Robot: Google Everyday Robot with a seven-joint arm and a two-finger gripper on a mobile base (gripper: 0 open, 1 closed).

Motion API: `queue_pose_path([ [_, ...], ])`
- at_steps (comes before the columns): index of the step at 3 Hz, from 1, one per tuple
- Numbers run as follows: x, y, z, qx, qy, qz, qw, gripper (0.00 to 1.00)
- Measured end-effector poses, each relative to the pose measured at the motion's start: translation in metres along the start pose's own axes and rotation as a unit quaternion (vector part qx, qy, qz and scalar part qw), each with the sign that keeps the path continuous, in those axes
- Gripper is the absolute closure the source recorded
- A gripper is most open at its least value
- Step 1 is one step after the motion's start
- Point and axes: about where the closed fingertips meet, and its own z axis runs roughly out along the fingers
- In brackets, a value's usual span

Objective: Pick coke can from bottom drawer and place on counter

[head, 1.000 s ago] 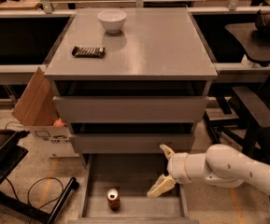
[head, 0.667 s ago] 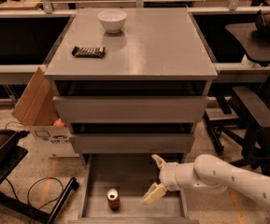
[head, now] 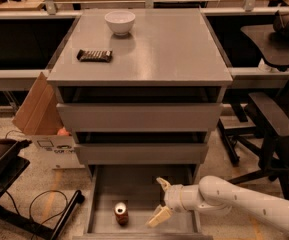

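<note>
The coke can (head: 121, 213) stands upright on the floor of the open bottom drawer (head: 134, 194), near its front left. My gripper (head: 160, 200) hangs over the drawer's right half, to the right of the can and apart from it. Its two pale fingers are spread open and hold nothing. My white arm (head: 234, 199) reaches in from the lower right. The counter (head: 159, 44) is the grey top of the cabinet, above the two closed drawers.
A white bowl (head: 120, 22) and a dark snack-bar wrapper (head: 94, 55) lie on the counter's left part. A cardboard box (head: 39, 114) leans left of the cabinet. A black chair (head: 264, 119) stands to the right. Cables and a black stand (head: 14, 184) lie at lower left.
My gripper has moved left over the drawer, toward the can, staying open. The can has not moved.
</note>
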Motion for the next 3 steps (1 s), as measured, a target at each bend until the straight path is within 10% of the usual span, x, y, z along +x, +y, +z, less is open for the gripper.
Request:
queue_pose_path([
  [3, 0.046, -0.036, 0.084, -0.048, -0.037, -0.041, 0.9973, 0.0],
])
